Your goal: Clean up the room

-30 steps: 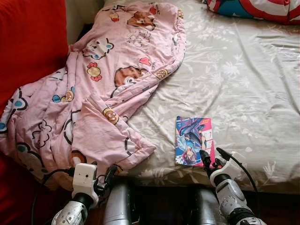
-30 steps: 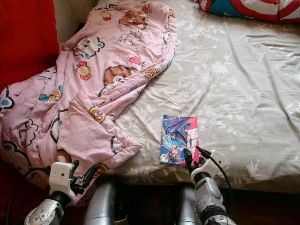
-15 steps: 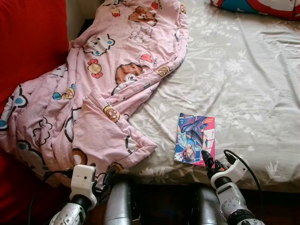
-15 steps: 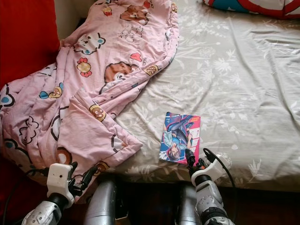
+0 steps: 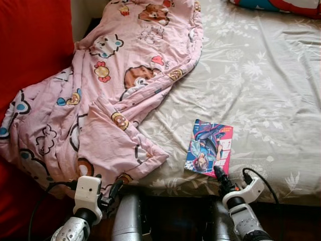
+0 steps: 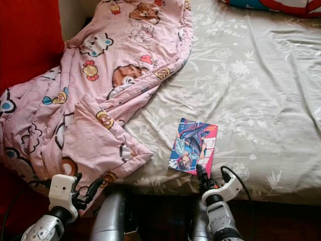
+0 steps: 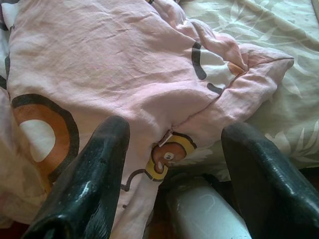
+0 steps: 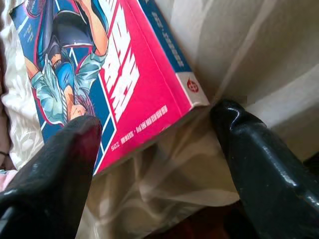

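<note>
A colourful comic book (image 5: 209, 148) lies flat on the grey floral bed sheet (image 5: 261, 90), close to the bed's front edge. My right gripper (image 5: 233, 176) is open just below the book's near edge. In the right wrist view the book's red corner (image 8: 149, 89) lies between the two black fingers (image 8: 259, 159), which are just above the sheet. A pink cartoon-print blanket (image 5: 110, 95) is crumpled over the bed's left side and hangs over the edge. My left gripper (image 5: 108, 193) is open right below its hanging corner (image 7: 174, 99), not touching it.
A red cushion (image 5: 30, 50) stands along the left, against the blanket. A red, white and blue pillow (image 5: 281, 4) lies at the bed's far right. My silver legs (image 5: 128, 221) press up to the bed's front edge, with dark floor below.
The view has shifted slightly. My right gripper has dropped from over the book's near corner to just below its edge, and the book now lies a little more tilted. The left gripper stays put.
</note>
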You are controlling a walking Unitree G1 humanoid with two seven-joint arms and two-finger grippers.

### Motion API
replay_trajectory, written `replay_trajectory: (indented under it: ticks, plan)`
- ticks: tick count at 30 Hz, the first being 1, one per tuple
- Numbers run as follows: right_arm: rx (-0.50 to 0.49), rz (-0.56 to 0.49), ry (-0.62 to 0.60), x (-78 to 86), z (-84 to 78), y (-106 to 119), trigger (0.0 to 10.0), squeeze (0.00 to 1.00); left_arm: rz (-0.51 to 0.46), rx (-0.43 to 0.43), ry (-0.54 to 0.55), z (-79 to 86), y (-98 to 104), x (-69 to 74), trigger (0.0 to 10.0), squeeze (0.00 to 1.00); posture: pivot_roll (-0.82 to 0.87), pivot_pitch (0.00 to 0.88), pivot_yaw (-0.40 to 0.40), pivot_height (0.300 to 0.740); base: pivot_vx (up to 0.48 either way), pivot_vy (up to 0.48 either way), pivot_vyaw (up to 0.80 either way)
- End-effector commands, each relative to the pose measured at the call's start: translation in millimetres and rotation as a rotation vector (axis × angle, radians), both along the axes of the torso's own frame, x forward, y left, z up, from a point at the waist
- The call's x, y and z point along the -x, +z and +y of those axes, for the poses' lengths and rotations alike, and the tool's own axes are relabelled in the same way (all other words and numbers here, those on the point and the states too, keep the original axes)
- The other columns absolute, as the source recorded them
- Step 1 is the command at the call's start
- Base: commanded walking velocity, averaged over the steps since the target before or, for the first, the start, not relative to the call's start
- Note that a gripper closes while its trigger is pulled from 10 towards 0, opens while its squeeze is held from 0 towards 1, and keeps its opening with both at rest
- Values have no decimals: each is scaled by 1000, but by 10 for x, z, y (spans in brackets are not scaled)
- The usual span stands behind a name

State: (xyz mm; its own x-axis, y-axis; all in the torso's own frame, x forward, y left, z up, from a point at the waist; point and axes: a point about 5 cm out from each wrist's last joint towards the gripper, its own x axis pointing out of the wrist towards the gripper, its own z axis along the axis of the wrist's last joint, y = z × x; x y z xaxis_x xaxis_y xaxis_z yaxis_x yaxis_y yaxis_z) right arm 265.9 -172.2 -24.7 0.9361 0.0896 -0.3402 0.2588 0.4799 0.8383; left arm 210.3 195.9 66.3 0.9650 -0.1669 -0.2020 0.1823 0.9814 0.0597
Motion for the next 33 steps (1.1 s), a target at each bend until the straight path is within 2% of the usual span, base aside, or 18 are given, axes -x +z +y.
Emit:
replay_trajectory:
  ticks: [1,8,11,18,19,20,21,25,27,30,33]
  plan:
    - [-46,74,26,158,116,-144,10000,0,38,-22,11,76,-39,64,10000,0,134,289,113,610,0,0,0]
    - [-44,22,18,62,121,-63,10000,0,38,-27,11,79,-41,41,10000,0,131,284,112,610,0,0,0]
    - [-34,21,-31,62,54,-59,10000,0,37,-26,10,69,-46,26,10000,0,124,279,108,610,0,0,0]
    - [18,3,-127,271,-77,-160,10000,0,32,-24,16,76,-63,-26,10000,0,101,258,97,610,0,0,0]
    - [46,-2,-153,390,-102,-212,10000,0,33,-24,18,82,-74,-42,10000,0,90,253,94,610,0,0,0]
    - [46,-2,-153,390,-102,-212,10000,0,33,-24,18,82,-74,-42,10000,0,90,253,94,610,0,0,0]
    - [62,-2,-173,500,-117,-256,10000,0,33,-24,18,84,-82,-54,10000,0,84,251,94,610,0,0,0]
    - [85,-26,-192,761,-130,-320,10000,0,30,-21,16,65,-99,-87,10000,0,68,240,91,610,0,0,0]
    - [104,-57,-197,828,-130,-285,10000,0,26,-16,15,51,-102,-108,10000,0,61,232,89,610,0,0,0]
    - [122,-115,-212,846,-147,-178,10000,0,22,-11,10,33,-111,-143,10000,0,49,221,85,610,0,0,0]
    - [151,-183,-212,764,-191,-32,10000,0,19,-10,10,25,-117,-166,10000,0,45,216,85,610,0,0,0]
